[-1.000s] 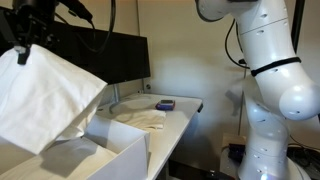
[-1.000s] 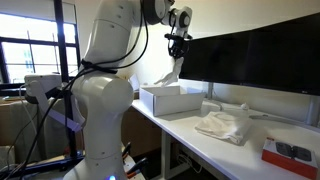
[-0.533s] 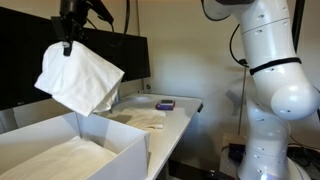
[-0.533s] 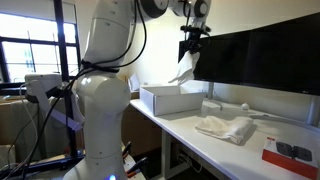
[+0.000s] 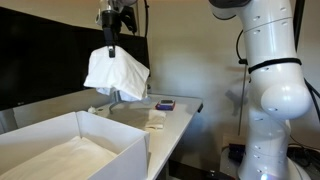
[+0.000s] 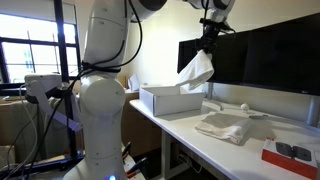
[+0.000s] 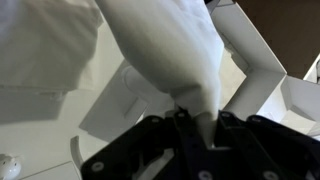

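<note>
Desk (image 5: 182,119) under cloth (image 5: 117,72) in fingers (image 5: 110,44)

The robot's white arm (image 5: 272,60) is rising from its base and reaching overhead, elbow bent, in both exterior views. Its gripper (image 5: 110,46) is hanging high, pointing straight down, with the jaws closed on the white cloth.

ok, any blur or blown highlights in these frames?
Wrist view: the white cloth hangs in the upper middle, soft and nearly blown out, with the gripper dark beneath it. In an exterior view, the white box looms close and slightly soft. In an exterior view, the window is bright and the room dimmer.
</note>
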Controlling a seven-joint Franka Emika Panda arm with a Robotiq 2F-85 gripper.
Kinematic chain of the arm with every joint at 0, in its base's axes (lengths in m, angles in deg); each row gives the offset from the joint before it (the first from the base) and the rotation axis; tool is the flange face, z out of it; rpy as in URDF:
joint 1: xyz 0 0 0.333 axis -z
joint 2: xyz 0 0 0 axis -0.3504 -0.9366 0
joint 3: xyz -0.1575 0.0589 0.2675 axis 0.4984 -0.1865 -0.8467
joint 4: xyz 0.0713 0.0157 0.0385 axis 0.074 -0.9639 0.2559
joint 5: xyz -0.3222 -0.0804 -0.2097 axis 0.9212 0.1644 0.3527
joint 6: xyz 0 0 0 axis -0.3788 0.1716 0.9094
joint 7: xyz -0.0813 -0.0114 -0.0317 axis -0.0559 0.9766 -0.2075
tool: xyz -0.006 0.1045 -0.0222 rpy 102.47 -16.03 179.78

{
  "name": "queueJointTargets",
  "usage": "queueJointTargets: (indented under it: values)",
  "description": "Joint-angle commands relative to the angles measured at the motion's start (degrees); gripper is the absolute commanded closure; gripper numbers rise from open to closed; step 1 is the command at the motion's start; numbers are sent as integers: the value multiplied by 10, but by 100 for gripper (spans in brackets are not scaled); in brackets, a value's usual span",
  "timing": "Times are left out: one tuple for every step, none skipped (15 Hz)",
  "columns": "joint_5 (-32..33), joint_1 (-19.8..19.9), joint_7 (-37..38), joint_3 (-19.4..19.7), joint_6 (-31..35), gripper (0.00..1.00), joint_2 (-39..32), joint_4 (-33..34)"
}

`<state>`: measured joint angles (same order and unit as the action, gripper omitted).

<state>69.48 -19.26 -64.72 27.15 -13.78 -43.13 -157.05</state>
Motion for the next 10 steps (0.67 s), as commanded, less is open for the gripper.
queueJointTargets:
  values:
    - [-7,26,-40,18,-17,91,50,-71]
    - [-4,30,-44,25,-14,91,58,-88]
    - [1,32,-47,31,-4,91,68,-107]
    - [6,33,-46,36,8,91,78,-127]
    - [14,34,-46,38,16,92,87,-138]
    - [5,30,-31,36,-12,92,43,-80]
    - [5,32,-32,38,-11,80,46,-86]
    - [5,32,-32,38,-11,80,45,-86]
    - [5,32,-32,37,-11,80,44,-84]
    - [5,31,-32,36,-11,80,42,-84]
